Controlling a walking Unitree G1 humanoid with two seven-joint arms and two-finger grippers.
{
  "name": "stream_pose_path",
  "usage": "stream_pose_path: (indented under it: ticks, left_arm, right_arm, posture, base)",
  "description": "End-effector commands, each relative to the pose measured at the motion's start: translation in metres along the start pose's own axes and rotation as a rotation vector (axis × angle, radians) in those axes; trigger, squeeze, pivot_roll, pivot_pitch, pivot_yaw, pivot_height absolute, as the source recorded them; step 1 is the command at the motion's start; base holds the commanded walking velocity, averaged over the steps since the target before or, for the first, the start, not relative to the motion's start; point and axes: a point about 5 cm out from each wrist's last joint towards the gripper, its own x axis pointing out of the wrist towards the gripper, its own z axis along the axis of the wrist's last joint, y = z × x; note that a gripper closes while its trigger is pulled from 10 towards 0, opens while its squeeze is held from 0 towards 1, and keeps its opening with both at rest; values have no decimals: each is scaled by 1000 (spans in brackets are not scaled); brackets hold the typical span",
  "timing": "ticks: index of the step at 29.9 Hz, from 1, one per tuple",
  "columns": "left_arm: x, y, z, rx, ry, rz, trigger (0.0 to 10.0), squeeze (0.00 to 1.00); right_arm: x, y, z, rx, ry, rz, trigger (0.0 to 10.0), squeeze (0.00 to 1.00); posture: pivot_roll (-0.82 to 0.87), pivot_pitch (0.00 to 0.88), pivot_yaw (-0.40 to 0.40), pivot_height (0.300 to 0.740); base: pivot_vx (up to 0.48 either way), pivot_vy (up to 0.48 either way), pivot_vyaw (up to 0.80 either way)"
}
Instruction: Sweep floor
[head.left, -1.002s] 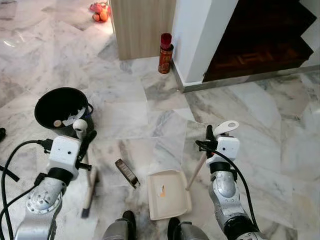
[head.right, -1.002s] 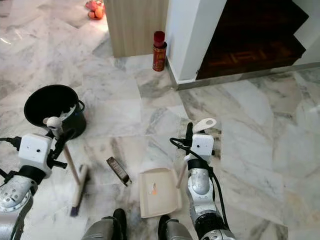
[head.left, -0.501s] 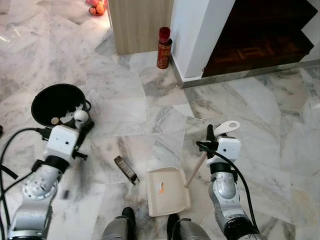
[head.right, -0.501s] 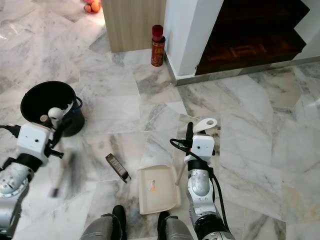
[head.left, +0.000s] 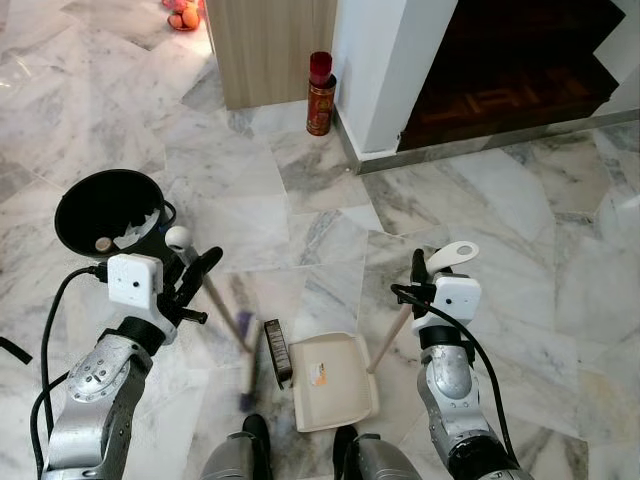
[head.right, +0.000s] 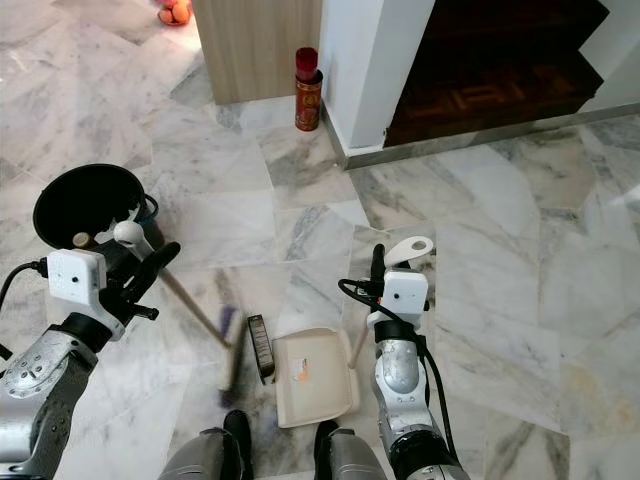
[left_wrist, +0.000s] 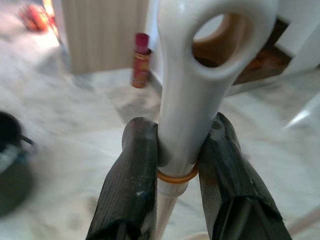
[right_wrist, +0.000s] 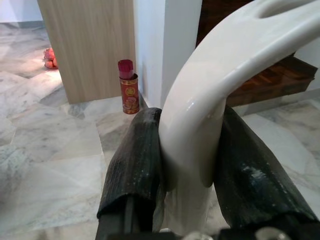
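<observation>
Nearest, at the robot's feet: cream plastic dustpan (head.left: 333, 380) flat on the grey-veined marble floor (head.left: 480, 230), mouth toward the robot's left; an orange scrap sits inside.

Debris: small dark rectangular object (head.left: 277, 352) now lies just beside the dustpan's left edge, close to touching. A second ago it lay well clear of the pan, further left and askew.

Broom: long-handled broom with pale wooden stick and blurred dark bristle head (head.left: 245, 365) stands just left of the dark object. Half a second ago its head was far out to the left; it has swung in toward the pan. Blur suggests the stroke is ongoing.

Left gripper (left_wrist: 182, 150): black fingers pinched on the broom's white looped handle end, at the rubber band.

Right gripper (right_wrist: 187, 150): fingers clamped around the dustpan's white curved handle; arm and pan unchanged over the last second.

Reading: one sweep has carried the debris to the pan's lip. It is not yet inside. Another short push looks needed.

Mid-distance, left: black round bucket (head.left: 105, 210) holding light scraps, behind the left arm.

Far: red cylindrical can (head.left: 320, 95) against a wooden panel (head.left: 270, 50), white pillar beside it, dark wooden steps (head.left: 520, 70) beyond.
</observation>
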Motion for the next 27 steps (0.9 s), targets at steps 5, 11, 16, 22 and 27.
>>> stream_pose_path:
  ticks: [5, 11, 16, 22, 27]
  left_arm:
    - [-2, -17, -4, -257, 28, -95, 10000, 0]
    - [-3, -15, 8, -359, -13, -87, 10000, 0]
    - [-5, -14, 22, -381, -42, -95, 10000, 0]
    - [-3, -13, 31, -362, -55, -98, 10000, 0]
    - [4, -14, 42, -310, -75, -101, 10000, 0]
  right_arm:
    - [-8, -2, -13, -7, 73, -5, 10000, 0]
    - [-4, -1, -12, -2, 79, -5, 10000, 0]
    - [0, 1, -12, 20, 93, -18, 10000, 0]
    - [3, 4, -12, 24, 102, -18, 10000, 0]
    - [7, 1, -11, 41, 105, -38, 10000, 0]
  posture:
    - [96, 297, -85, 740]
    - [108, 279, -83, 740]
    - [123, 266, -78, 740]
    - [130, 250, -73, 740]
    - [134, 233, -71, 740]
  base:
    - [0, 0, 0]
    - [0, 0, 0]
    - [0, 0, 0]
    - [0, 0, 0]
    - [0, 0, 0]
